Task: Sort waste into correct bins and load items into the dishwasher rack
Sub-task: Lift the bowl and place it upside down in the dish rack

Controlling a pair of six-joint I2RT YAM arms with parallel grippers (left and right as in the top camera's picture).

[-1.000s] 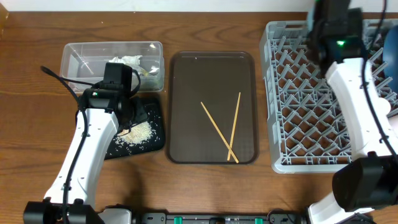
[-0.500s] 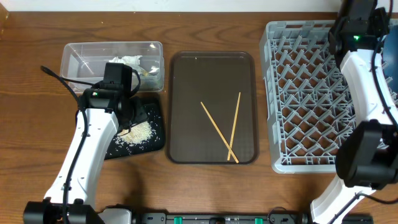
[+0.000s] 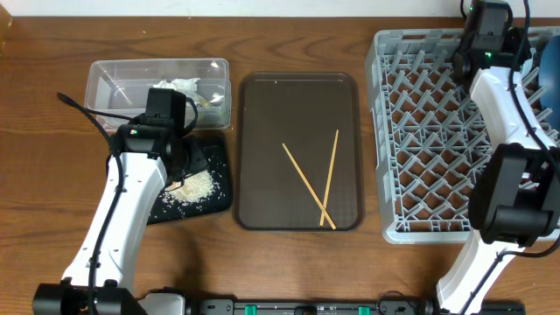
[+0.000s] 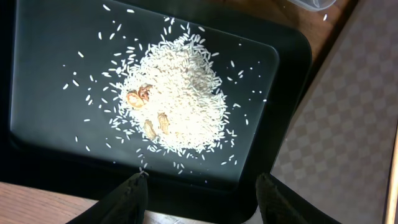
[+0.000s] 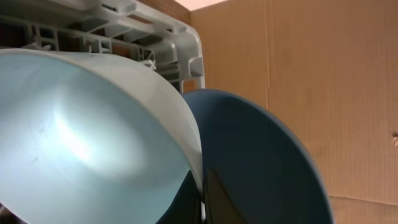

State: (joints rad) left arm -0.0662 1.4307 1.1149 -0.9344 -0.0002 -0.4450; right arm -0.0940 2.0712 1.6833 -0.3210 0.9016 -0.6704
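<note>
Black fingertips of the left claw (image 4: 202, 198) hang spread and empty over the rice (image 4: 177, 99), heaped on the black tray (image 4: 43, 37). The tissue (image 3: 179, 87) sits in the clear container (image 3: 114, 74), but the waste is not all sorted. The right claw (image 5: 201, 202) shows only as dark slivers at the bowl (image 5: 93, 124) rim; I cannot tell if it pinches. Bowl and plate (image 5: 261, 162) stand at the rack's (image 3: 429, 131) far corner. Left to load: the crossed chopsticks (image 3: 306, 179) on the brown tray (image 3: 262, 105). No cups show, and the right arm (image 3: 503, 96) overhangs the rack.
</note>
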